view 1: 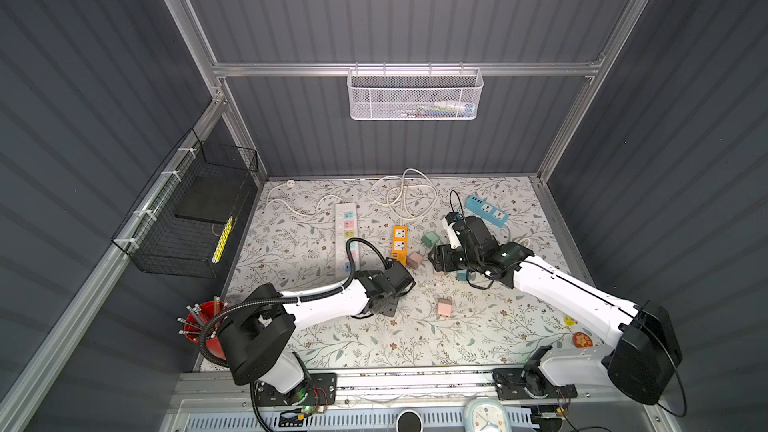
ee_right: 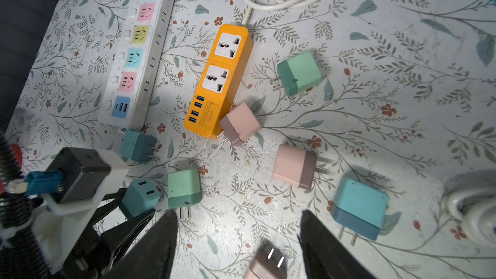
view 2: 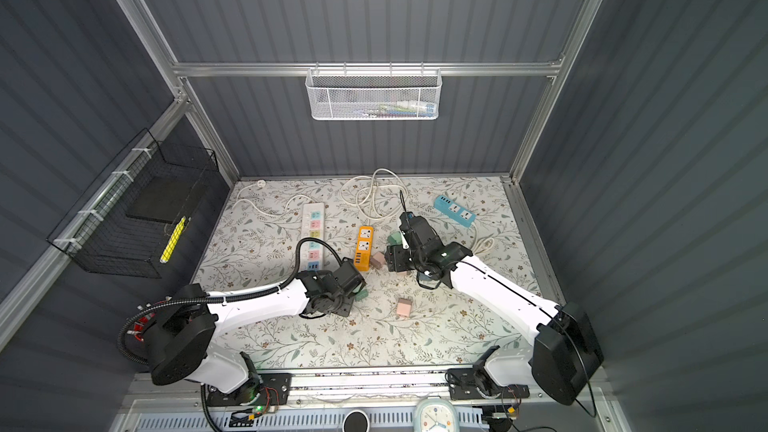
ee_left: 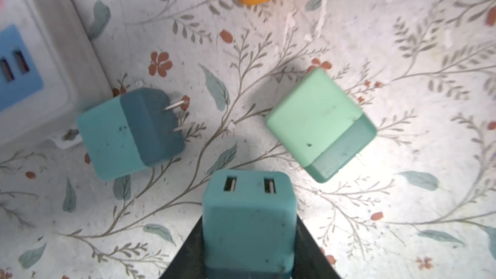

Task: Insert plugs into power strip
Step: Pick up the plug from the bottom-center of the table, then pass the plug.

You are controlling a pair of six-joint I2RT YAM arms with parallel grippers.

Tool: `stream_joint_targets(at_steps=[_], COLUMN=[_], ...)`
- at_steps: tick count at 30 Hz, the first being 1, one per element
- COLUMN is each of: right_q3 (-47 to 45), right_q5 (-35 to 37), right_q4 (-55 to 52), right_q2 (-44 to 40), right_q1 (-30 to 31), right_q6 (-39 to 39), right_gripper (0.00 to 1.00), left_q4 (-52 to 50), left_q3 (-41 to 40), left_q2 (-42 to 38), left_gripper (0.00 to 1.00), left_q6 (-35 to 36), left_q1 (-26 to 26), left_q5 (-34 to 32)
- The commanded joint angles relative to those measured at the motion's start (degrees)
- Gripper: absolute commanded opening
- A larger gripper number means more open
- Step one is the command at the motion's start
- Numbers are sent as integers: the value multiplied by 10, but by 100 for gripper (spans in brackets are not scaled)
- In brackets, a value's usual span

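Centre of floral-print table mat (view 1: 415,342) crowded; front and left side open.
Wide bare band along front edge, just one lone pink cube plastic plug (view 1: 444,307) on it. Bare mat too left of long white plastic power strip (view 1: 346,238). Narrow lane between that and short orange plastic power strip (ee_right: 220,79), near end stopped by dark-teal cube plug (ee_right: 138,146), mint-green cube plug (ee_right: 183,187) and left gripper (ee_right: 137,205) clamped on teal two-slot cube plug (ee_left: 249,224). Right of orange strip hemmed: pink cube plug (ee_right: 240,124) touching its near end, second mint-green cube plug (ee_right: 299,73) near. Rear taken by coiled white cables (view 1: 403,197) and blue plastic power strip (view 1: 486,210).
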Motion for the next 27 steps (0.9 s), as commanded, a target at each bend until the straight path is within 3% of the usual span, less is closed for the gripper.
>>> stream_joint_targets(at_steps=[1, 10, 16, 27], right_q3=[6, 27, 44, 68], right_q5=[-30, -158, -210, -291], right_q4=[2, -21, -38, -35], right_q2=[-4, -5, 16, 69], right_q1=[-11, -49, -50, -50], right_q6=[-8, -30, -47, -51], right_gripper=[72, 71, 68, 59], left_q4=[105, 316, 378, 429], left_q3=[-25, -100, -97, -117], left_q2=[-27, -71, -49, -64], left_gripper=[33, 31, 30, 28], left_q6=[46, 141, 212, 274], left_q1=[1, -3, -5, -8], left_q5=[10, 14, 33, 54])
